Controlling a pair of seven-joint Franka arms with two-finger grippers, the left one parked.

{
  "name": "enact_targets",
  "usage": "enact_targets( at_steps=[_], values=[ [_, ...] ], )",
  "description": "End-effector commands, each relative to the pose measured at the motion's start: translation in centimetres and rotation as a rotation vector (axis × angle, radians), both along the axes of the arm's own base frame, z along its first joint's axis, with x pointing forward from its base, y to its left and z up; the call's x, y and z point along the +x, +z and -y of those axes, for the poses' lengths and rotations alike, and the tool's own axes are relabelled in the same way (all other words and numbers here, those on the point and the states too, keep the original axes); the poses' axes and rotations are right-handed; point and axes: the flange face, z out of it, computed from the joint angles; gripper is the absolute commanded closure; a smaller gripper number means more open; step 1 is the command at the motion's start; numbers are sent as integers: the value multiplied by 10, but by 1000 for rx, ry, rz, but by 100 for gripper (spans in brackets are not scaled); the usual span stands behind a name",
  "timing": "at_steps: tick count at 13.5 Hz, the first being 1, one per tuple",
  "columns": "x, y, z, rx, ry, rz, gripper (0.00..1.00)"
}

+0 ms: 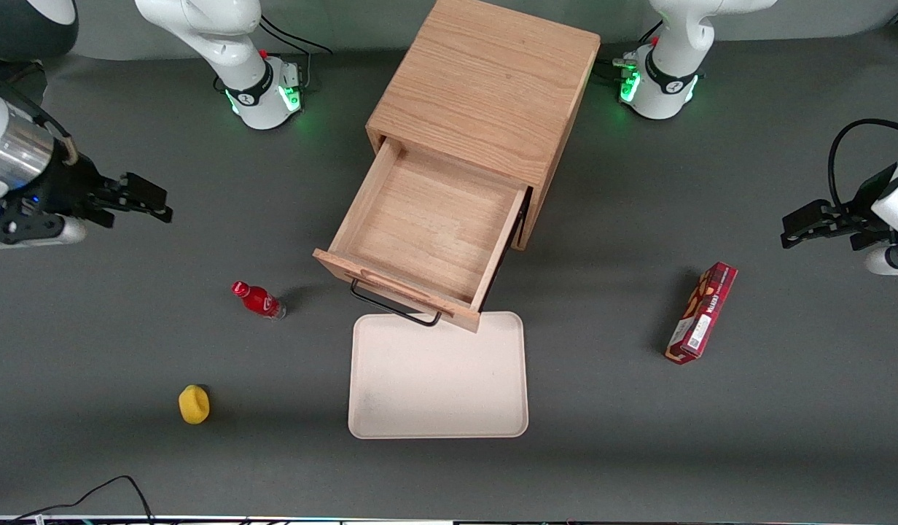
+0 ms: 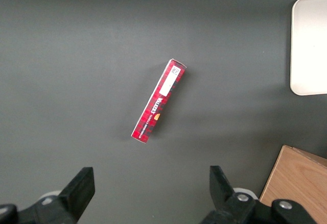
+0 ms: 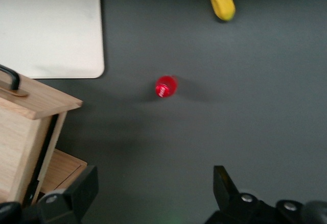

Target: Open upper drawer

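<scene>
Mid-bench, a light oak cabinet, with clock directions below read on the front view and twelve pointing away from the camera. Pulled far out of it toward six o'clock, the upper drawer: a wide, shallow wooden box, inside bare, front panel nearest the camera and turned slightly toward seven o'clock. Fixed on that front, a black bar handle, hanging over the twelve o'clock edge of a cream tray. Tray flat on the bench, directly at six o'clock from the drawer. Same drawer corner, handle and tray picked up by the right wrist camera.

At nine o'clock from the drawer, well apart from it and toward the working arm's end of the bench, the gripper, held above bare bench, touching nothing. Fingers spread wide, nothing between them, seen plainly from the wrist with the gripper over dark surface.

At eight o'clock from the drawer front, a small red bottle with a red cap, on the bench, clear of the tray; also in the wrist view. Farther along toward seven o'clock and nearer the camera, a small yellow rounded object, well apart from the bottle.

At four o'clock from the cabinet, toward the parked arm's end, a long red tartan box, on its own, well apart from tray and drawer; shown again from the left wrist.
</scene>
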Motion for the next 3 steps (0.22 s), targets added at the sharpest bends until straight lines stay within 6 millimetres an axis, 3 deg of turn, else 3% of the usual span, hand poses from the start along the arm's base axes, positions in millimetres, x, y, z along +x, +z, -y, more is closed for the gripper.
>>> enact_targets(
  at_steps=[1,3],
  values=[
    [-16,-4,11,-45,-66,2,0],
    [-13,-5,18,-44,-69,8,0]
  ],
)
